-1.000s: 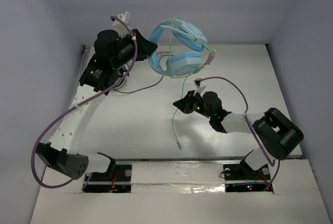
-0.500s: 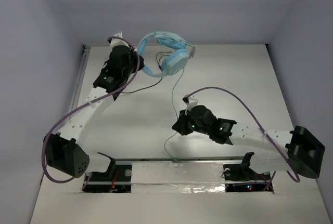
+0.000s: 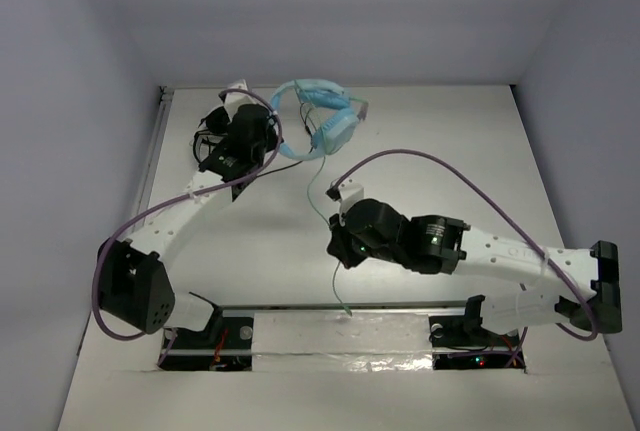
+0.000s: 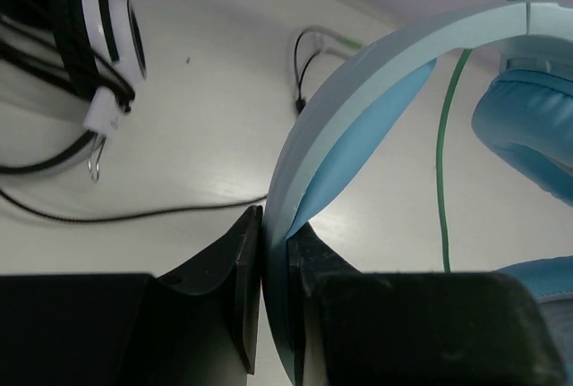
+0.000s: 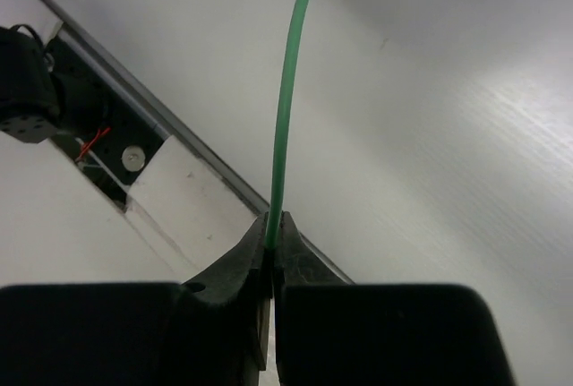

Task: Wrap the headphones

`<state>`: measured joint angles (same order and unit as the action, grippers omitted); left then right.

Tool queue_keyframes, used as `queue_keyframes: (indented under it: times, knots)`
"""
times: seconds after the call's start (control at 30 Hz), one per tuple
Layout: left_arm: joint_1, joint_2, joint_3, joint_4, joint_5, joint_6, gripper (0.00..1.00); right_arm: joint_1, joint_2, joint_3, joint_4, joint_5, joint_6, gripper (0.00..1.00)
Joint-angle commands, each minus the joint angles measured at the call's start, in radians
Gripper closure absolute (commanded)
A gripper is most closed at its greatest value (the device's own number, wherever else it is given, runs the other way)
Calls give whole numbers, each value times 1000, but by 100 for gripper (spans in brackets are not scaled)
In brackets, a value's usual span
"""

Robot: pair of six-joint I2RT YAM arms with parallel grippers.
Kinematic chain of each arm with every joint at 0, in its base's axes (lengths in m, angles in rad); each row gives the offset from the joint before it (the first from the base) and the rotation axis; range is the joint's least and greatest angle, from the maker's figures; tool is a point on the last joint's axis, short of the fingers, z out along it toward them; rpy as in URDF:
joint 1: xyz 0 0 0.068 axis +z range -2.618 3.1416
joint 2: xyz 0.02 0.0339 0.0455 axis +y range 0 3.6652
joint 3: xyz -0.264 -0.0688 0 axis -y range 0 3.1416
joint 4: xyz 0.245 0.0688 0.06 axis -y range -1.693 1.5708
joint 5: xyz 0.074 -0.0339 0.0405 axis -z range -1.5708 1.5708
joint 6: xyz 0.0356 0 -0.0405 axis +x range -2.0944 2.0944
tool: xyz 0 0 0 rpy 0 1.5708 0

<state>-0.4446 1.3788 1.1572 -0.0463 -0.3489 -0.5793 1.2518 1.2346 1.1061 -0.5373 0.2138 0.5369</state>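
The light blue headphones (image 3: 325,116) hang at the back of the table, left of centre. My left gripper (image 3: 274,137) is shut on their curved headband (image 4: 358,108), which passes between its jaws (image 4: 276,225). One padded ear cup (image 4: 528,135) shows at the right of the left wrist view. The thin pale green cable (image 3: 337,286) drops from the cups toward the near edge. My right gripper (image 3: 337,241) is shut on that cable (image 5: 288,90), which rises straight out of its closed tips (image 5: 273,225). The cable's free end trails toward the near rail.
Black and white headphones (image 4: 103,28) with a dark cable (image 4: 134,218) lie on the table to the left of my left gripper (image 3: 208,133). A metal rail (image 3: 330,306) runs along the near edge by the arm bases. Grey walls close the back and sides.
The left arm has brought the headphones lower and leftward, turning them. The right gripper has moved up and toward the near edge along the cable, its arm stretching out flatter.
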Motion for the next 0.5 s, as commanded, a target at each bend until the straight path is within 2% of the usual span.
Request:
queue_keyframes:
  times: [0.0, 0.2, 0.47]
  knots:
    - [-77, -41, -53, 83, -36, 15, 100, 3, -27, 136, -191, 169, -86, 100]
    - [-173, -63, -134, -33, -52, 85, 100, 3, 3, 311, -331, 350, -182, 100]
    - [-209, -179, -200, -177, 96, 182, 100, -8, 37, 434, -388, 532, -300, 100]
